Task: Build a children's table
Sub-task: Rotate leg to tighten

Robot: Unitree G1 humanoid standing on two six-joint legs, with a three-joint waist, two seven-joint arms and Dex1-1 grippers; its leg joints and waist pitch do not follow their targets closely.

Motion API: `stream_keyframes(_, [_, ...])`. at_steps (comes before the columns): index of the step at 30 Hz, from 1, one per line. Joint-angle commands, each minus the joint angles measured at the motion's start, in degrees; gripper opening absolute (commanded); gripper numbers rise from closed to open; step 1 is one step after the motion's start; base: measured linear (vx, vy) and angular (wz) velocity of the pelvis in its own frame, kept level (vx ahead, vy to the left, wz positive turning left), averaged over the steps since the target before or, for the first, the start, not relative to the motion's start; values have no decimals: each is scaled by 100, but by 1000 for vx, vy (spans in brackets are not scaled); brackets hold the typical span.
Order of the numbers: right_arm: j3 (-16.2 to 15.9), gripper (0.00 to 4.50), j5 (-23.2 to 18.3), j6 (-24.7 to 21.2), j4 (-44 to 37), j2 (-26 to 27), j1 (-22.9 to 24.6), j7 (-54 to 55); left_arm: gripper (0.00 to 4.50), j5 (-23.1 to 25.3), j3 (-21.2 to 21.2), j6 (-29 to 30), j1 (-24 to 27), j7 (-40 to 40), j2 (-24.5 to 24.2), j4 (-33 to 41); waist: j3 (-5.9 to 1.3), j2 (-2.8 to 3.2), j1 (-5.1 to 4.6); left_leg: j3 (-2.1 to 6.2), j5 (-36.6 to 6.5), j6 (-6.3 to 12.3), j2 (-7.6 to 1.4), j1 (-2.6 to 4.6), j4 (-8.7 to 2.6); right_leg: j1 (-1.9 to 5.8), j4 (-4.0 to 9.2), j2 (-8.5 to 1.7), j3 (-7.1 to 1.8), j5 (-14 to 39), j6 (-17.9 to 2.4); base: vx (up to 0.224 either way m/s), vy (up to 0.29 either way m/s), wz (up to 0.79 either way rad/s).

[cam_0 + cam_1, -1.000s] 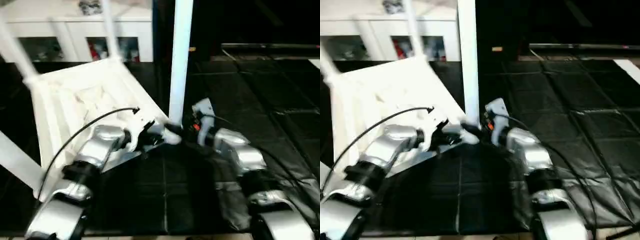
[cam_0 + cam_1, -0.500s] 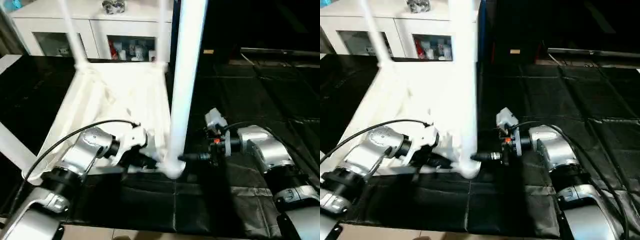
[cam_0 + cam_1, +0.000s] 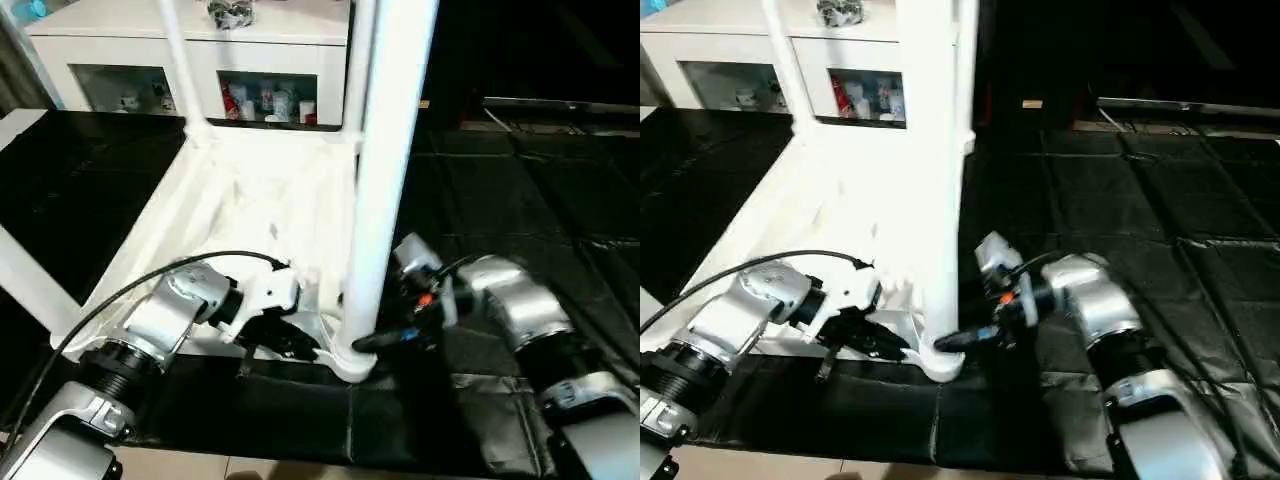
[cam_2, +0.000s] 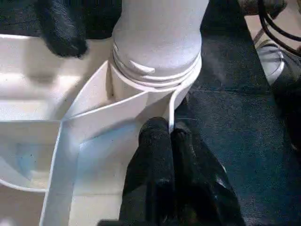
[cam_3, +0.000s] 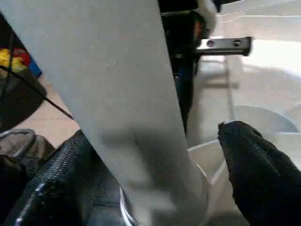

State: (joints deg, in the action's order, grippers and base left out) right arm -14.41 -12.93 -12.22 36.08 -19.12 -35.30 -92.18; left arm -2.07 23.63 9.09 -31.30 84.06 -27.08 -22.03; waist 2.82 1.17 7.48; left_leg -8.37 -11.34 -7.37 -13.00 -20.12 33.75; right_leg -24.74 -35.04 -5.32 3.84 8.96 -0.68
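With the table top (image 3: 240,200) laid underside-up at frame centre, its rim (image 4: 171,113) is pinned by the closed left hand (image 4: 162,136) while the leg (image 3: 385,180) is straddled by the wide-spread right hand (image 3: 965,340), apparently to be seated in its socket (image 4: 155,75).

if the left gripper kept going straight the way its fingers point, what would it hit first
Most likely the base of the near table leg, where it sits in the corner socket of the upturned tabletop. The left gripper is shut on the thin rib just in front of that socket.

The white children's table (image 3: 250,200) lies upside down on the black-covered work table, ribbed underside up, its tapered legs (image 3: 390,170) standing upright in corner sockets.
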Motion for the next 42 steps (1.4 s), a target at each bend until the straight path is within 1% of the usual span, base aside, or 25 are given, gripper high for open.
stream_keyframes(1, [-83,356,-114,-73,-177,-12,9,-32,0,-14,226,-14,37,298,35,229,-406,-14,-38,-159,-958,315,47,-39,-382,429,336,-148,-159,1040,-1445,0,0,0])
stream_keyframes(5, [-162,325,-182,-143,-196,-2,0,-32,0,-16,251,-16,33,288,17,226,-416,-19,-29,-161,-876,308,50,-41,-373,430,325,-151,-163,989,-1437,0,0,0])
stream_keyframes(8, [-253,289,-256,-194,-216,3,-16,-32,0,-15,255,-18,42,274,0,220,-414,-37,-30,-162,-841,319,48,-44,-375,428,325,-153,-163,1008,-1414,0,0,0])
stream_keyframes(9, [-319,289,-307,-218,-234,-18,-22,-32,0,-5,248,-22,44,261,-4,207,-413,-63,-33,-166,-836,322,51,-45,-373,430,329,-150,-163,1025,-1400,0,0,0])
stream_keyframes(14, [-370,247,-337,-209,-225,-26,-33,-32,0,7,233,-6,56,210,-5,199,-410,-64,-20,-168,-821,307,49,-45,-372,418,331,-157,-168,1130,-1336,0,0,0])
stream_keyframes(16, [-343,237,-305,-177,-206,27,-32,-32,0,22,210,20,84,128,-8,202,-407,-68,-20,-167,-852,301,52,-43,-376,417,337,-156,-168,1193,-1318,0,0,0])
stream_keyframes(17, [-250,235,-248,-126,-168,99,-27,2,0,35,192,31,89,59,-1,191,-409,-83,-23,-171,-848,295,54,-52,-370,421,335,-163,-172,1213,-1303,0,0,0])
stream_keyframes(19, [-111,234,-248,-101,-131,201,4,180,0,45,136,118,79,-112,49,149,-402,-79,-28,-167,-886,276,52,-47,-379,411,345,-159,-169,1318,-1264,0,0,0])
stream_keyframes(21, [-18,228,-273,-97,-160,266,80,543,0,38,48,342,36,-360,156,91,-387,-74,-31,-168,-935,227,58,-50,-386,409,363,-162,-177,1462,-1208,0,0,0])
stream_keyframes(22, [2,224,-277,-92,-171,282,104,670,0,34,18,426,18,-445,195,71,-383,-86,-37,-167,-1014,206,69,-42,-390,408,387,-160,-172,1661,-1134,0,0,0])
stream_keyframes(24, [83,223,-201,-87,-167,377,175,1202,0,-16,-128,671,-76,-768,386,-22,-372,-72,-60,-159,-1113,166,76,-35,-401,401,421,-161,-165,1962,-1025,0,0,0])
stream_keyframes(25, [144,221,-138,-85,-143,461,202,1564,0,-28,-208,794,-141,-971,510,-89,-363,-85,-95,-155,-1146,143,89,-48,-409,403,441,-150,-160,2094,-956,0,0,0])
stream_keyframes(26, [184,219,-107,-64,-128,518,213,1765,0,-30,-246,845,-180,-1080,579,-135,-350,-68,-129,-157,-1195,105,97,-37,-415,381,468,-144,-160,2218,-902,0,0,0])
stream_keyframes(27, [227,217,-74,-37,-109,583,218,1973,0,-28,-282,889,-223,-1189,649,-186,-355,-72,-138,-153,-1227,88,106,-35,-409,386,470,-147,-155,2292,-872,0,0,0])
stream_keyframes(28, [292,214,4,-62,-74,705,218,2337,0,-27,-363,990,-301,-1441,804,-294,-357,-53,-175,-132,-1223,64,121,-61,-423,419,481,-156,-142,2438,-792,0,0,0])
stream_keyframes(29, [368,213,103,-69,-5,855,198,2805,0,-18,-435,1065,-387,-1700,965,-426,-344,-64,-232,-145,-1230,38,140,-69,-412,398,517,-141,-139,2539,-712,0,0,0])
stream_keyframes(30, [368,212,103,-69,-5,855,198,2805,0,-18,-435,1065,-387,-1700,965,-426,-351,-77,-247,-136,-1252,29,145,-61,-413,405,528,-145,-126,2623,-673,0,0,0])
stream_keyframes(31, [499,210,296,-230,151,1149,121,3749,0,17,-605,1233,-545,-2296,1284,-669,-353,-48,-281,-126,-1204,33,158,-98,-413,430,526,-148,-117,2678,-620,0,0,0])
stream_keyframes(33, [659,210,358,-363,302,1417,13,4530,0,11,-797,1327,-678,-2835,1553,-870,-361,-53,-342,-120,-1207,-33,186,-86,-402,412,548,-133,-94,2754,-560,0,0,0])
stream_keyframes(34, [724,209,430,-330,383,1565,-51,5000,0,8,-941,1352,-761,-3201,1729,-999,-366,-11,-383,-107,-1270,-28,195,-79,-403,415,555,-127,-79,2810,-543,0,0,0])
stream_keyframes(35, [724,209,430,-330,383,1565,-51,5000,0,8,-941,1352,-761,-3201,1729,-999,-369,-33,-424,-112,-1268,11,198,-102,-401,418,570,-122,-75,2733,-547,0,0,0])
stream_keyframes(36, [724,208,430,-330,383,1565,-51,5000,0,8,-941,1352,-761,-3201,1729,-999,-379,-37,-425,-108,-1288,45,194,-93,-402,421,569,-120,-71,2671,-573,0,0,0])
stream_keyframes(37, [804,206,510,-268,453,1760,-123,5518,0,19,-1095,1376,-851,-3613,1942,-1137,-384,14,-442,-115,-1262,98,194,-95,-392,410,546,-110,-89,2428,-657,0,0,0])
stream_keyframes(39, [867,206,510,-280,482,1873,-162,5743,0,23,-1151,1393,-890,-3779,2039,-1193,-407,-11,-470,-122,-1178,122,190,-87,-385,415,522,-93,-91,2082,-814,0,0,0])
stream_keyframes(42, [925,206,560,-63,519,1973,-186,5791,0,54,-1147,1367,-908,-3784,2121,-1213,-414,12,-471,-131,-1194,210,175,-88,-379,421,494,-98,-99,1701,-1018,0,0,0])
